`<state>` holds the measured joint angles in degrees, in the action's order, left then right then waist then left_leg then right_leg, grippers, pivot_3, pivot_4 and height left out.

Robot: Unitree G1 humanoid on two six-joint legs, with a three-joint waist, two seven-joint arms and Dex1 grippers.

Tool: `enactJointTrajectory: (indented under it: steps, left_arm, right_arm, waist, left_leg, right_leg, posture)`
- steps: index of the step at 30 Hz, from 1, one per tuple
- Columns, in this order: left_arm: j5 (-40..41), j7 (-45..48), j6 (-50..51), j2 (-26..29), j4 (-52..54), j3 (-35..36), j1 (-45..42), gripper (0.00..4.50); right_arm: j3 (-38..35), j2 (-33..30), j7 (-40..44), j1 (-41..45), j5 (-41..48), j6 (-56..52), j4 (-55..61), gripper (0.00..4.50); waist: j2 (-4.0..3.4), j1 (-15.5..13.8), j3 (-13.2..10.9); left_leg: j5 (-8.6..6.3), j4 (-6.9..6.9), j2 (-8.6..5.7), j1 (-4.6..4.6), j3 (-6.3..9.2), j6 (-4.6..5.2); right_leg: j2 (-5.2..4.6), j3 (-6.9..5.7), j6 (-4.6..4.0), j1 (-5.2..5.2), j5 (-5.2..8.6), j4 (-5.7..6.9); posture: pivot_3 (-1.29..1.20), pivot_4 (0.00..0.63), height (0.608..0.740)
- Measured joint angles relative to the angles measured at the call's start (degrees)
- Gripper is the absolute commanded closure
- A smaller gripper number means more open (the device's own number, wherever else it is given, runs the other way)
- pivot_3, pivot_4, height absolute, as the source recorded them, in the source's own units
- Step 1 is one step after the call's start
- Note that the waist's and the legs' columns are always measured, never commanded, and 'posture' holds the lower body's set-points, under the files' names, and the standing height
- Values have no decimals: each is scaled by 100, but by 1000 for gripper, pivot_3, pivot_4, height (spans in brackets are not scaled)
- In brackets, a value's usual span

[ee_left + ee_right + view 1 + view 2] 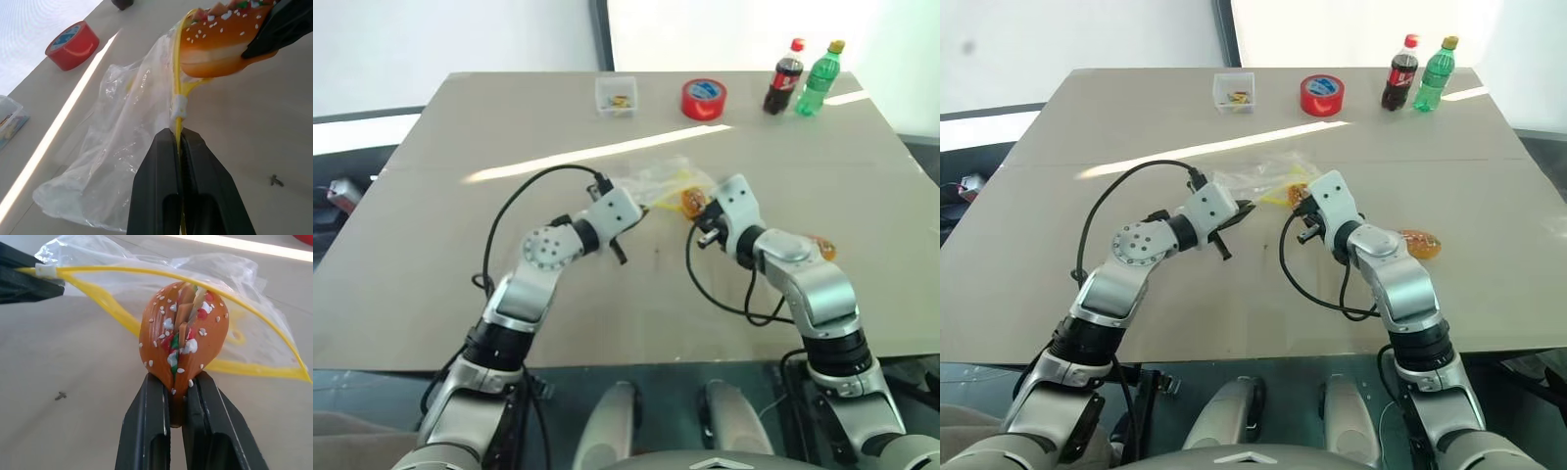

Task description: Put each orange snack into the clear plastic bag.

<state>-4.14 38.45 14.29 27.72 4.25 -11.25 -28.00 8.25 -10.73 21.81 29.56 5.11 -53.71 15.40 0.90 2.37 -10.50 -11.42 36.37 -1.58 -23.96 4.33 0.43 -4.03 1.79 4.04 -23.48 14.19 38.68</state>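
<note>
While sunlight streaks it, the beige table (460, 294) fronts white walls.

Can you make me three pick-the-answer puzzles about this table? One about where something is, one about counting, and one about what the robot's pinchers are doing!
1. Where is the second orange snack?
A. On the table beside the right arm
B. Inside the clear square box
C. On top of the red tape roll

2. How many bottles stand at the far edge of the table?
A. One
B. Two
C. Four

3. What is the right tool doing?
A. Hanging open over the tape
B. Pinching a bottle cap
C. Pinching an orange snack at the mouth of the clear plastic bag

Answers:
1. A: it lies on the bare table next to that arm.
2. B: a cola bottle and a green bottle stand together.
3. C: the fingers clamp the snack by the bag's yellow strip, which the left tool grips.
</note>
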Motion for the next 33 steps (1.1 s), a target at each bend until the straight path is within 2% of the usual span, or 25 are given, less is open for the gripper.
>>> enactJointTrajectory:
  steps: [3, 7, 14, 19, 23, 24, 29, 33]
  left_arm:
    - [-2, 2, 25, 2, 21, 1, 0, 4500]
    - [0, 81, -40, 15, 74, -2, 5, 4500]
    - [102, 423, -561, 101, 129, -21, 78, 4500]
    - [160, 641, -839, 204, 93, -44, 138, 4500]
    - [424, 833, -1078, 132, 78, -48, 269, 4500]
    - [482, 833, -1073, 76, 78, -40, 275, 4500]
    - [785, 534, -482, -304, 86, 117, 206, 4500]
    - [923, 223, 90, -488, 92, 294, 182, 4500]
  right_arm:
    - [-325, 308, -229, 62, 173, -132, -116, 4490]
    - [-498, 305, -295, 231, 262, -193, -185, 4490]
    - [-17, -300, -21, 258, 158, 35, -561, 4490]
    - [-50, -479, 247, 618, 300, 10, -757, 4490]
    - [-249, -459, 451, 1130, 559, -10, -1339, 4490]
    - [-280, -447, 427, 1175, 557, 73, -1504, 3543]
    - [-609, -9, -65, 1211, 564, 353, -1997, 1165]
    - [-811, -178, -9, 1236, 758, 124, -1717, 1165]
  waist:
    - [0, -4, 0]
    - [0, -6, 0]
    - [0, 1, 0]
    - [-1, 5, -1]
    - [-1, -8, -1]
    - [-1, -21, 0]
    - [-1, -8, -1]
    - [-1, -6, -1]
  left_leg:
    - [0, 0, 0, 0, 0, 0]
    - [0, -1, -1, 0, 0, 0]
    - [0, -2, 0, 0, -3, 0]
    - [0, -3, 2, 0, -3, 0]
    - [0, -3, 2, -1, -4, 1]
    - [0, -3, 1, -1, -2, 1]
    - [0, -3, 1, -3, -2, 1]
    - [0, -2, 1, -3, -2, 1]
  right_leg:
    - [0, 0, 0, 0, 0, 1]
    - [-1, 0, 0, 0, 0, -1]
    - [0, 0, 0, 0, 0, -4]
    - [0, 0, 0, 0, 0, -4]
    - [-1, 1, -1, 1, -1, -7]
    - [-1, 0, -1, 2, -1, -7]
    - [0, 0, 0, 0, -1, -6]
    - [0, 0, 0, 0, -1, -6]
  posture:
    - [0, 150, 740]
    - [0, 150, 740]
    - [0, 150, 740]
    - [0, 150, 740]
    - [0, 150, 740]
    - [0, 150, 740]
    - [0, 150, 740]
    - [0, 150, 740]
